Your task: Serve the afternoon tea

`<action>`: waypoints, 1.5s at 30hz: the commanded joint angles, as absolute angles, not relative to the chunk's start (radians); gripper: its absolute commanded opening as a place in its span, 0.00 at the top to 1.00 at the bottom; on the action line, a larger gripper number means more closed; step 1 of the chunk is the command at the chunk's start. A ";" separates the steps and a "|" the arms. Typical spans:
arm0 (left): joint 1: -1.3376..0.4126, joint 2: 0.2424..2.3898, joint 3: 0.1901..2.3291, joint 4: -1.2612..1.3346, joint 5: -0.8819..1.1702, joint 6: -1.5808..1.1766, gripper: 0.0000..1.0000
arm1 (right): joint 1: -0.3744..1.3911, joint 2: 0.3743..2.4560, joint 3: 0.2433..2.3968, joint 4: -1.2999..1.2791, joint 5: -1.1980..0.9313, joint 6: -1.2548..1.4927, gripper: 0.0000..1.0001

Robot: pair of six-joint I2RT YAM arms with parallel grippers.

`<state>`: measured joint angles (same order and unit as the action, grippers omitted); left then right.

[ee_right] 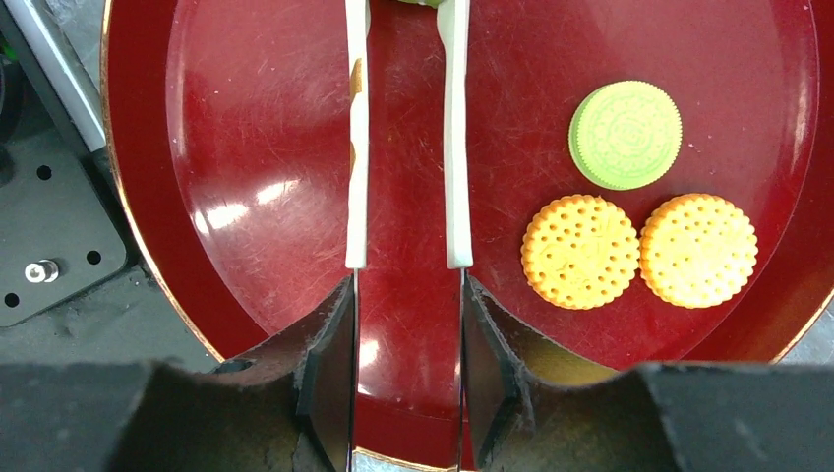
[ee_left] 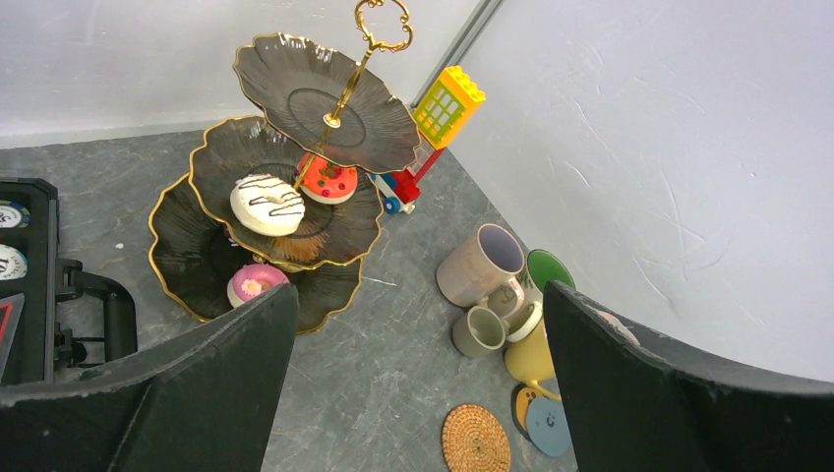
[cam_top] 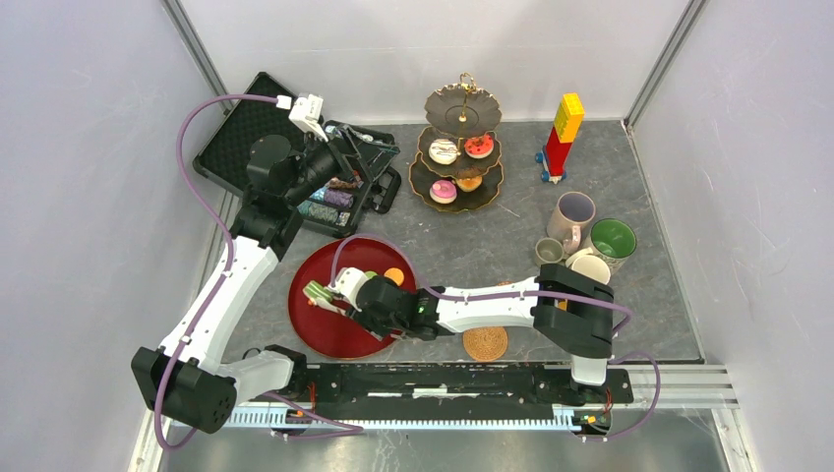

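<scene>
The three-tier stand (cam_top: 460, 147) (ee_left: 295, 187) holds a white donut (ee_left: 268, 204), a red donut (ee_left: 327, 181) and a pink cake (ee_left: 254, 284). The lilac mug (cam_top: 572, 212), green-lined mug (cam_top: 612, 239), small grey mug (cam_top: 549, 251) and yellow mug (cam_top: 590, 267) cluster at the right. A woven coaster (cam_top: 485, 343) lies near the front. My right gripper (ee_right: 405, 285) (cam_top: 352, 301) is over the red tray, shut on the white tongs (ee_right: 356, 147), whose tips hold a small green piece (cam_top: 317, 293). My left gripper (ee_left: 418, 295) (cam_top: 344, 152) hangs open and empty, facing the stand.
The red tray (ee_right: 246, 147) (cam_top: 325, 339) holds a green cookie (ee_right: 625, 135) and two orange cookies (ee_right: 580, 252). An open black case (cam_top: 236, 138) lies at the back left under the left arm. A red-and-yellow block tower (cam_top: 563, 133) stands at the back right. A blue coaster (ee_left: 548, 425) lies by the yellow mug.
</scene>
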<state>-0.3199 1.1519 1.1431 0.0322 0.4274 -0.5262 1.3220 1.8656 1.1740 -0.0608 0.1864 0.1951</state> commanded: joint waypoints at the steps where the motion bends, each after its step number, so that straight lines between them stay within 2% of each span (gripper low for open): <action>1: -0.314 1.136 1.160 0.061 0.451 -0.570 0.00 | 1.324 1.810 1.164 -0.008 0.207 0.230 0.66; 6: -0.314 1.128 1.160 0.061 0.451 -0.570 0.00 | 1.316 1.730 1.100 0.021 0.185 0.240 0.71; 12: -0.314 1.115 1.163 0.055 0.440 -0.558 0.00 | 1.260 1.534 0.889 0.160 0.069 0.238 0.74; 19: -0.314 1.112 1.163 0.055 0.440 -0.557 0.00 | 1.017 1.288 0.711 0.186 -0.162 0.310 0.74; 21: -0.314 1.110 1.162 0.055 0.437 -0.557 0.00 | 0.954 1.221 0.703 0.128 -0.195 0.274 0.74; 28: -0.314 1.112 1.161 0.054 0.437 -0.559 0.00 | 0.696 1.027 0.754 -0.168 -0.095 0.159 0.74; 36: -0.314 1.116 1.161 0.054 0.438 -0.561 0.00 | 0.437 1.073 0.932 -0.361 -0.111 0.080 0.75; 45: -0.314 1.119 1.161 0.054 0.440 -0.562 0.00 | 0.358 1.198 1.045 -0.378 -0.127 0.058 0.75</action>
<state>-0.3199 1.1366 1.1431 0.0319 0.4271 -0.5262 0.3733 1.1603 0.9836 -0.3798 -0.1059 0.0814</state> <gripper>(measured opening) 0.997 0.425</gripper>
